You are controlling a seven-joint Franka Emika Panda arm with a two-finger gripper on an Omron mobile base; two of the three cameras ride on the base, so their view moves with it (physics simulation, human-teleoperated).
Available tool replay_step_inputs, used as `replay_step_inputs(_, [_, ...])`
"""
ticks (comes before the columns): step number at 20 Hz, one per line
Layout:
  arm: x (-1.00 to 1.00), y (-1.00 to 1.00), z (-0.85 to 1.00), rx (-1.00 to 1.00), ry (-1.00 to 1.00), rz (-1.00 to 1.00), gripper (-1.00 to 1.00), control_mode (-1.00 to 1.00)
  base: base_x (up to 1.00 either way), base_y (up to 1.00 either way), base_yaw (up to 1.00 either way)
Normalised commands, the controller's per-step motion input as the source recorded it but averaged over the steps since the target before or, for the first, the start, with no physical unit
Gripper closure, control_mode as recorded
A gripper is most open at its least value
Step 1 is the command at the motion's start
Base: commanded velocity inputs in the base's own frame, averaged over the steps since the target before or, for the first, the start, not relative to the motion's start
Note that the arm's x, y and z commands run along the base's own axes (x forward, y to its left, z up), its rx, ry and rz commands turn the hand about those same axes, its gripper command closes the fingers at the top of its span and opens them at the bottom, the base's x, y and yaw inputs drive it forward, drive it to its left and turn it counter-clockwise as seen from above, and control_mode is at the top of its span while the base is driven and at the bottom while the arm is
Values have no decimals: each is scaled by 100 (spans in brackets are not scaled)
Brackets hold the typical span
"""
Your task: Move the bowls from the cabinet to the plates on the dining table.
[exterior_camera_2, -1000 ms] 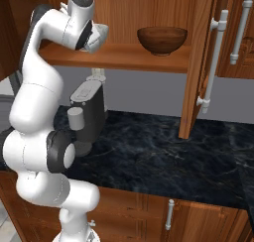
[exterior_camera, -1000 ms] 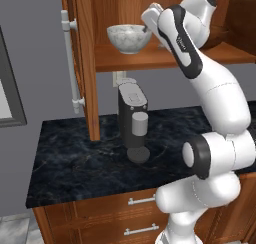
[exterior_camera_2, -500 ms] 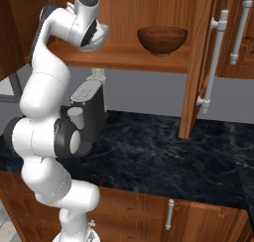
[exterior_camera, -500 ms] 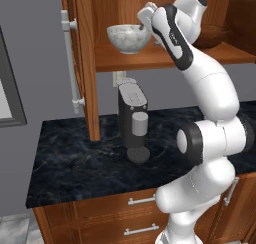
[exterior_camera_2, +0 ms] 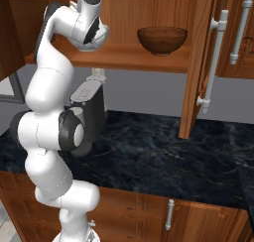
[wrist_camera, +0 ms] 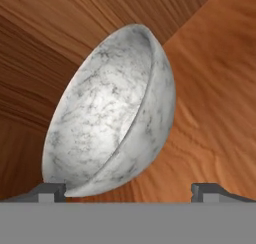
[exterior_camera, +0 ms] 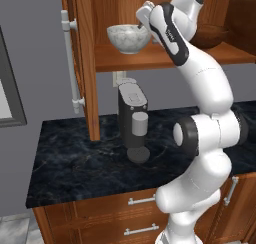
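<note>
The arm reaches up to the cabinet shelf (exterior_camera: 165, 60). Its end effector (wrist_camera: 129, 189), fingers spread wide, is at the rim of the marbled bowl (exterior_camera: 128, 38); the brown bowl (exterior_camera_2: 162, 40) stands further along.

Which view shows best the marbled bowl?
The hand view: the marbled bowl is close, its rim and hollow plain. The left base view shows it small on the shelf, beside the gripper. In the right base view, the arm stands before its place.

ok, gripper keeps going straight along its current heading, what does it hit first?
Most likely the marbled bowl on the cabinet shelf. The open gripper points at its rim, one fingertip almost there. Depth unclear.
</note>
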Motion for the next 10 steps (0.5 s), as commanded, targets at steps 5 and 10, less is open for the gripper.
replay_step_inputs(5, [14, 0, -2, 0, 0, 0, -100, -100, 0, 0, 0])
replay_step_inputs(10, [14, 0, -9, 0, 1, 0, -100, -100, 0, 0, 0])
